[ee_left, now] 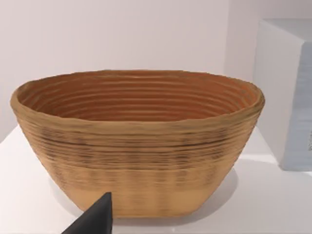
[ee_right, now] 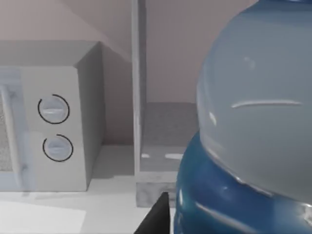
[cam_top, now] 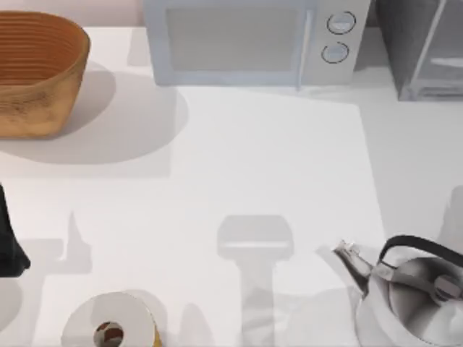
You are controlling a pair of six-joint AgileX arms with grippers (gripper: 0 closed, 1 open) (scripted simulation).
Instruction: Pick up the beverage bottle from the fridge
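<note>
Right gripper: a dark tip of the right gripper shows in the right wrist view, just beside the bottle's blue lower part; how wide it stands, and whether it grips anything, cannot be told.
Beverage bottle: the beverage bottle sits very close to the right wrist camera, with its pale grey translucent body above a rounded bright blue lower part. It is nearer the camera than the fridge and covers part of it. No writing on it can be read.
Fridge: the fridge lies behind the bottle with its grey speckled compartment open to view. A pale upright edge stands at the side nearer the microwave. In the top view, the fridge is at the upper right of the frame.
Microwave: the light grey microwave is at the top centre, just left of the fridge. Its two round dials are unlabelled.
Left gripper: a dark tip of the left gripper shows in front of the basket; its opening cannot be told.
Basket: a ribbed tan woven basket stands upright at the upper left.
Kettle: a steel kettle with a black handle is at the lower right, its spout pointing left.
Paper roll: a paper roll stands at the lower left.
Black shape: a black tapered shape is at the left edge; what it is cannot be told.
</note>
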